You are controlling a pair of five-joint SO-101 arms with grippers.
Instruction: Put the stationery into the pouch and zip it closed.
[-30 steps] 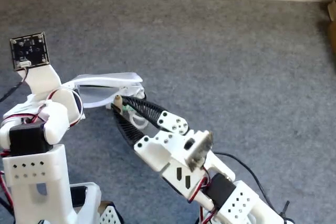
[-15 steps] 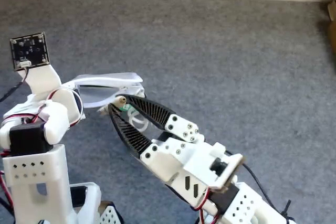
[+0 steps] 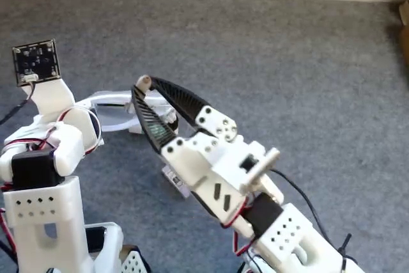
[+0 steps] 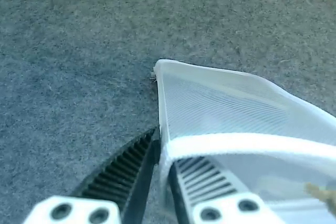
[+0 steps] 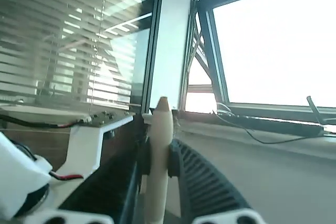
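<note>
A clear pouch (image 3: pixel 118 110) with a white mesh side (image 4: pixel 226 108) hangs over the grey carpet. My left gripper (image 4: pixel 163 169) is shut on the pouch's white rim, one black finger on either side of it. My right gripper (image 3: pixel 146 91) stands tilted up over the pouch, shut on a beige pen (image 3: pixel 142 82). In the right wrist view the pen (image 5: pixel 159 124) sticks up between the two black fingers (image 5: pixel 197 174) toward a window. The rest of the pouch lies hidden under the right arm.
Grey carpet (image 3: pixel 287 62) lies open behind and to the right. The left arm's body (image 3: pixel 51 151) and its camera board (image 3: pixel 36 62) stand at the left. A small pale flat thing (image 3: pixel 174 179) lies under the right arm. A brown edge (image 3: pixel 404 23) shows far right.
My right gripper has swung up and away from the pouch's mouth, still with the beige pen in it. The left arm and the pouch have stayed put.
</note>
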